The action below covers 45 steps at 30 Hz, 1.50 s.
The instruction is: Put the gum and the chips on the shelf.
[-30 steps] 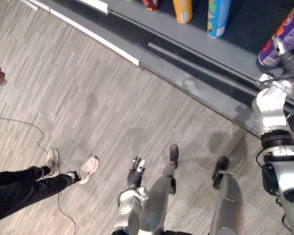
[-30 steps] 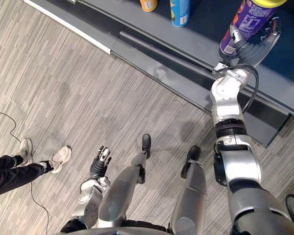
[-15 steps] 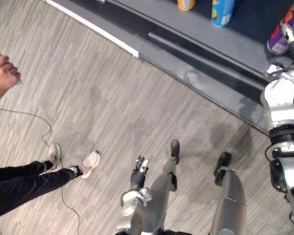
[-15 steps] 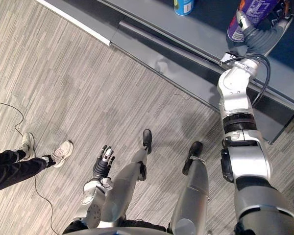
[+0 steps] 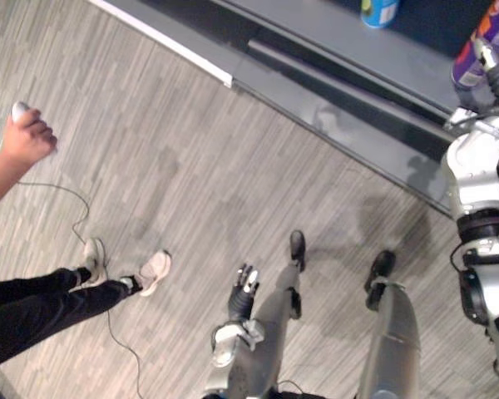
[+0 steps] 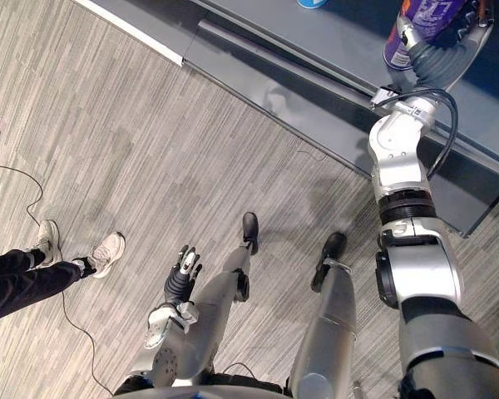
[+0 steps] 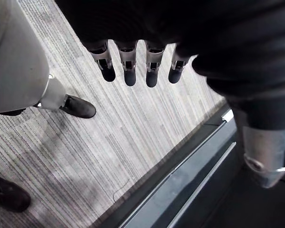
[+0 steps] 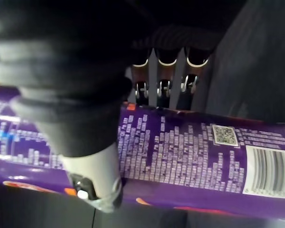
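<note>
Risks:
- The right hand [image 6: 433, 56] is clasped round the purple chips can [image 6: 432, 12]. In the right wrist view its fingers [image 8: 166, 89] sit behind the can and its thumb lies across the front.
- The can is tall and narrow and leans a little. Its foot is at or just above the grey shelf [image 6: 341, 41]; I cannot tell whether it actually bears on the board.
- If the fingers let go before the base sits flat, I would expect the can to tip, roll, and possibly go over the front edge onto the wood-pattern floor [image 5: 191, 166].
- Second hazard: the thumb or fingers could drag the can as the hand pulls out and topple it that way.
- A blue can [image 5: 379, 12] stands further along the same board, well apart, so a knock against it looks unlikely.

Position:
- The chips can lies across the right palm. It seems to be gripped toward its lower half, with the upper part running out of view.
- The left hand [image 6: 183, 274] hangs low at the robot's side, fingers straight and slack, carrying nothing.
- A person's hand [image 5: 27, 140], off to the robot's left, is raised and closed on a small pale object [image 5: 20, 108]. I cannot tell whether that is the gum.
</note>
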### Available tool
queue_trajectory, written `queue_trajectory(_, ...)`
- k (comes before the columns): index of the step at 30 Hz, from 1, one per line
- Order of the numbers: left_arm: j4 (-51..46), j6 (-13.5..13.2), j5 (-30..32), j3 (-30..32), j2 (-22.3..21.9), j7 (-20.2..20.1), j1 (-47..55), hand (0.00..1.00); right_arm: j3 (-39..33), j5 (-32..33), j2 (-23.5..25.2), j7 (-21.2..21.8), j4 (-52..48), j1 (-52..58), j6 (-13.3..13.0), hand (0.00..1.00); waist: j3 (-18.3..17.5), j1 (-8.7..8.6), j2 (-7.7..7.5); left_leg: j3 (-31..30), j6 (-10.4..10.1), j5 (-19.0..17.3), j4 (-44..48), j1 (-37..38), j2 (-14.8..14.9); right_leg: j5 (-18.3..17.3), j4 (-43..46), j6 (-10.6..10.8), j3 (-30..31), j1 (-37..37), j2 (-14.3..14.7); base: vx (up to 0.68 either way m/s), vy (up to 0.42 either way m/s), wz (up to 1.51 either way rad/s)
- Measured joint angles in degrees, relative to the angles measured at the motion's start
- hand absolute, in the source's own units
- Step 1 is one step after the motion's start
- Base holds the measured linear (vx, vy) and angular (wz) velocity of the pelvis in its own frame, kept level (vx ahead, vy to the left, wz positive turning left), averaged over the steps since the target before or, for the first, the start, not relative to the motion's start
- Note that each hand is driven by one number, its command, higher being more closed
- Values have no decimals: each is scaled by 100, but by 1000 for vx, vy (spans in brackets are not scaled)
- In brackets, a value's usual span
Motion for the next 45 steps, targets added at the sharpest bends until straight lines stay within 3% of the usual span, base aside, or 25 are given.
queue_trajectory(3,-40,-36,-332,1,-5,-37,6,0,26,0,-5,6,1,0,-12,100,0,-2,0,16,2,-8,47,-20,0,-3,25,-5,9,-17,-8,-23,-42,0)
queue_trajectory(4,-41,-55,-421,1,-6,-47,6,0,57,0,-11,2,1,-6,-24,0,0,1,-1,57,9,-18,89,-65,1,-4,51,-6,29,-64,-16,-40,-39,-2)
queue_trajectory(17,-154,-67,-421,-1,-63,-127,170,0,456,10,-92,226,206,-103,-176,0,4,-44,-7,262,20,-16,173,-139,45,-3,81,-6,96,-159,-36,-24,-29,0)
queue_trajectory(23,-29,12,-408,39,-72,-185,216,0,513,71,3,420,251,122,-194,0,38,-169,-71,400,53,-289,527,236,131,7,-73,13,132,390,14,2,-23,-11)
queue_trajectory(27,147,180,-405,264,-45,-258,258,0,319,119,280,680,253,708,-266,0,47,-303,-211,553,37,-497,709,619,257,37,-325,71,150,911,131,38,-26,-20)
queue_trajectory(35,653,318,-278,433,276,-758,254,0,-1058,344,785,1262,246,2240,-267,0,-11,-527,-523,826,52,-543,164,1864,427,298,-1270,212,169,2191,465,90,-9,-25)
queue_trajectory(38,997,441,23,512,486,-756,268,0,-1359,471,909,1563,217,2981,-265,0,-193,-684,-650,768,19,-554,72,2162,456,428,-1657,248,133,2616,576,113,-8,-8)
queue_trajectory(40,1349,544,132,697,542,-753,354,0,-1406,490,1175,1817,32,3770,-254,0,-583,-778,-733,752,8,-562,-139,2382,469,562,-2054,293,133,2916,684,155,13,-13)
queue_trajectory(45,1824,680,148,1092,678,-710,682,0,-1213,507,1908,2680,-509,5378,22,0,-1326,-791,-954,831,-88,-636,-455,2914,479,760,-2834,361,148,3581,828,140,29,-14)
